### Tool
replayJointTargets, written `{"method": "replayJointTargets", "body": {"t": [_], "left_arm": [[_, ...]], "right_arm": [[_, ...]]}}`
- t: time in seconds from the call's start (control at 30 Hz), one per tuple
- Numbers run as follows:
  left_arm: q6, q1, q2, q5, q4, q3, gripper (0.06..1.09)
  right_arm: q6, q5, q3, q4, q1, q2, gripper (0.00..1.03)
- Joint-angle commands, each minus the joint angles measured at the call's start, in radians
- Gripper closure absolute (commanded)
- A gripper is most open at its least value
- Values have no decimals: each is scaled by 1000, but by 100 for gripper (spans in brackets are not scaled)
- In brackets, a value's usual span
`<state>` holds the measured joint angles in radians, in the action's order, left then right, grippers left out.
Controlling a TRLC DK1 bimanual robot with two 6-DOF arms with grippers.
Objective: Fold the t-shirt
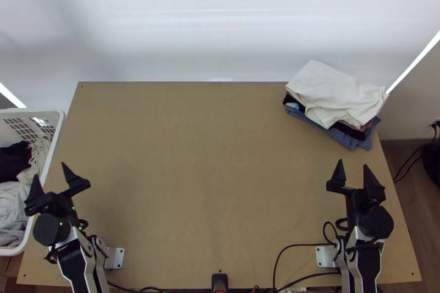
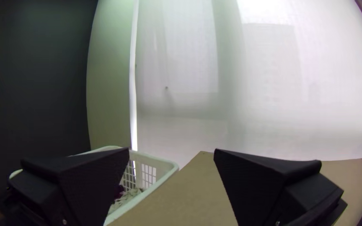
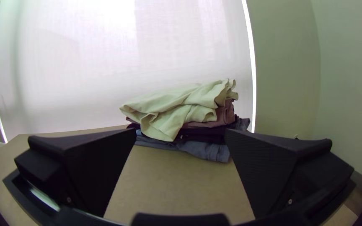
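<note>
Cream is seen on the top cloth (image 1: 335,92), dusty pink on the cloth beneath (image 3: 225,116), slate blue on the bottom garment (image 3: 206,151). The tabletop (image 1: 220,172) is coloured light brown, the laundry basket (image 1: 33,112) white.

Tabletop (image 1: 209,183): wood look, smooth, matt. Laundry basket (image 1: 58,128): plastic, smooth. Stacked garments (image 1: 335,92): cloth, matt, creased. Mounting plate (image 1: 114,258): metal look, smooth.
</note>
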<state>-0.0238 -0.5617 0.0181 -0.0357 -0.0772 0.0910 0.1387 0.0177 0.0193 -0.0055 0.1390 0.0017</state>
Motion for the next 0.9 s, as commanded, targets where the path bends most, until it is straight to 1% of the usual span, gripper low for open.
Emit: {"method": "replayJointTargets", "body": {"t": [0.0, 0.07, 0.13, 0.23, 0.33, 0.43, 0.5, 0.53, 0.67, 0.73, 0.8, 0.87], "left_arm": [[1, -40, 91, 11, 39, 188, 10], [41, -63, 209, 5, 120, 332, 10], [91, -113, 315, 3, 165, 484, 10], [101, -167, 462, 10, 235, 681, 10], [102, -248, 597, 10, 303, 825, 10], [114, -371, 735, 19, 340, 911, 10], [107, -409, 827, 19, 355, 944, 10], [101, -463, 879, 22, 358, 963, 10], [68, -583, 1091, 74, 406, 1040, 10], [50, -621, 1211, 89, 445, 1092, 10], [28, -667, 1336, 132, 485, 1147, 10], [13, -693, 1447, 145, 507, 1194, 10]], "right_arm": [[12, 8, -10, -7, 5, -3, 4], [12, 8, -10, -7, 5, -3, 4], [12, 8, -10, -7, 5, -3, 4], [12, 8, -10, -7, 5, -3, 4], [12, 8, -10, -7, 5, -3, 4], [12, 8, -10, -7, 5, -3, 4], [12, 8, -10, -7, 5, -3, 4], [12, 8, -10, -7, 5, -3, 4], [12, 8, -10, -7, 5, -3, 4], [12, 8, -10, -7, 5, -3, 4], [12, 8, -10, -7, 5, -3, 4], [12, 8, -10, -7, 5, -3, 4]]}}
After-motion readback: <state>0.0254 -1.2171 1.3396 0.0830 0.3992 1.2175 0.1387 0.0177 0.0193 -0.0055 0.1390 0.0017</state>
